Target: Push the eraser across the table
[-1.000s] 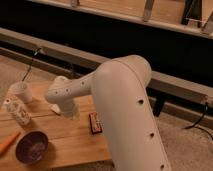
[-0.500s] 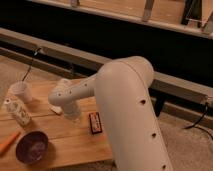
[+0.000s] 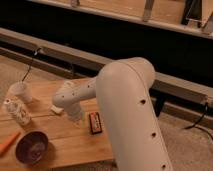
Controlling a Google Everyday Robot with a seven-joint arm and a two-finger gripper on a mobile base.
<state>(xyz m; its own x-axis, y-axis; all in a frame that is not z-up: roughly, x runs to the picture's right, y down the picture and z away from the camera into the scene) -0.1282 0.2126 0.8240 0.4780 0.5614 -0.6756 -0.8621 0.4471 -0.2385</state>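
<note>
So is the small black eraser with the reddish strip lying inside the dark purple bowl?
No. The black eraser with the reddish strip lies flat on the light wooden table, apart from the purple bowl, just right of the gripper.

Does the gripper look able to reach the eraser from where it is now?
Probably yes. The gripper, shut, sits low over the table, just left of the eraser, and nothing lies between them. The bowl and bottle are further left, out of the way.

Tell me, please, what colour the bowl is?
Dark purple round bowl, camera view; the gripper hangs beside the eraser.
</note>
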